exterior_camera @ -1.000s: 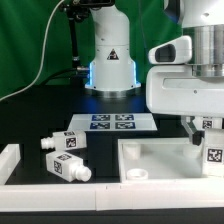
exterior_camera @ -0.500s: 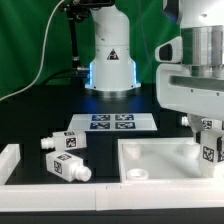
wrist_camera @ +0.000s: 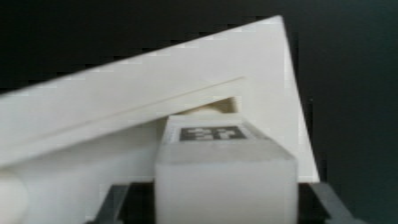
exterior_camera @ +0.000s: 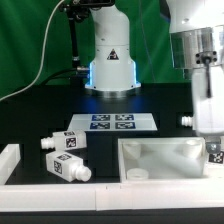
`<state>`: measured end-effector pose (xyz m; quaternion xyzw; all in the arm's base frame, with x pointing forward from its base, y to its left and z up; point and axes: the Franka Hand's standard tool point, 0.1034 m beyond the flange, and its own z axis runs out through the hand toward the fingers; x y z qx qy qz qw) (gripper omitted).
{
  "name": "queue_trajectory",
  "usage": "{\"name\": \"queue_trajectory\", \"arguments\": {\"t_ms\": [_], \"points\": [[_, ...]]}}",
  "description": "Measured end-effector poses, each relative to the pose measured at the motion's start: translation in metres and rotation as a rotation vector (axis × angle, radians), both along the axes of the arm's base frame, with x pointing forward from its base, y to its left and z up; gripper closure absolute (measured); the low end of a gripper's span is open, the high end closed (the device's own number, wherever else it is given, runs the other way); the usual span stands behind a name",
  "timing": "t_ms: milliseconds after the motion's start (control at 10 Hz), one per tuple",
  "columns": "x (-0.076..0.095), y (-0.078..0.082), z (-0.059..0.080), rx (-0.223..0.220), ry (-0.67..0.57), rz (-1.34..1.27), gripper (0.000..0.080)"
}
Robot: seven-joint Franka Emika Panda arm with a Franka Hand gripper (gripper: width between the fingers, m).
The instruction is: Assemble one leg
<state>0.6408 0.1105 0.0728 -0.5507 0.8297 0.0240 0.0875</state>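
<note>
My gripper (exterior_camera: 209, 138) is at the exterior view's right, over the near right corner of the white tray-like tabletop (exterior_camera: 150, 152). It is shut on a white leg (exterior_camera: 214, 155), held upright with its tag facing the camera. In the wrist view the leg (wrist_camera: 221, 160) fills the space between the dark fingers (wrist_camera: 119, 202), and the tabletop's corner (wrist_camera: 160, 90) lies just beyond it. Whether the leg's peg touches the tabletop is hidden. Two more legs (exterior_camera: 64, 143) (exterior_camera: 68, 168) lie on the black table at the left.
The marker board (exterior_camera: 112, 122) lies in the middle in front of the robot base (exterior_camera: 110, 65). A white rail (exterior_camera: 10, 160) runs along the front and left edge. A round hole (exterior_camera: 137, 174) shows in the tabletop's near left corner.
The arm has stayed over the same spot with the leg in its gripper. The leg still sits near the tabletop's right edge. The loose legs have not moved.
</note>
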Motion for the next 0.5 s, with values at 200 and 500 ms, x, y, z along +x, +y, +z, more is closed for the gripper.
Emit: {"name": "queue_trajectory", "arguments": {"t_ms": [200, 500], "points": [[0.0008, 0.0004, 0.0000, 0.013, 0.011, -0.113, 0.0510], [0.0004, 0.0015, -0.0001, 0.007, 0.004, -0.093, 0.0510]]}}
